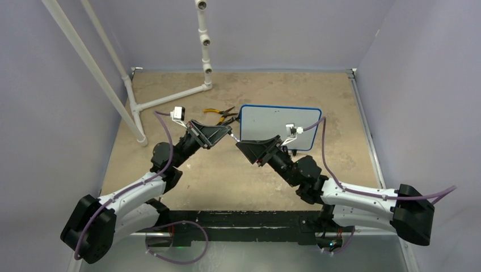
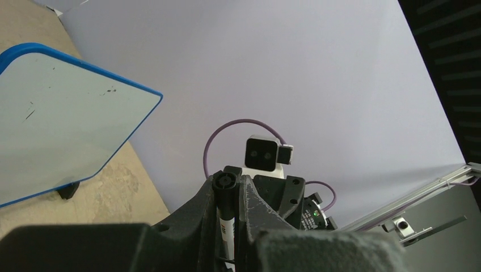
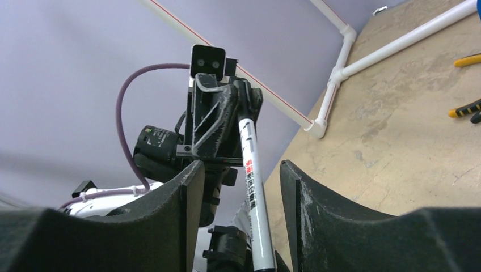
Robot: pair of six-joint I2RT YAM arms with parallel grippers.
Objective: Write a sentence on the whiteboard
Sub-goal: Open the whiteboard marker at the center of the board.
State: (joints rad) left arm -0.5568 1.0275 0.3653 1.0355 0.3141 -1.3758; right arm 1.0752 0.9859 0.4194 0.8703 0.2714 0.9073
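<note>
Blue-framed whiteboard (image 1: pixel 266 119), upright, nearly blank

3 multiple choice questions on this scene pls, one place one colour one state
1. The pliers lie where, relative to the whiteboard? A on it B on the table to its left C to its right
2. The whiteboard's frame is: A red B blue C green
3. The marker is clamped by: A the left gripper B the right gripper C neither
Answers: B, they lie off its left edge; B, the rim is blue; A, it is shut on the marker, the right gripper's fingers stand apart beside it.
</note>
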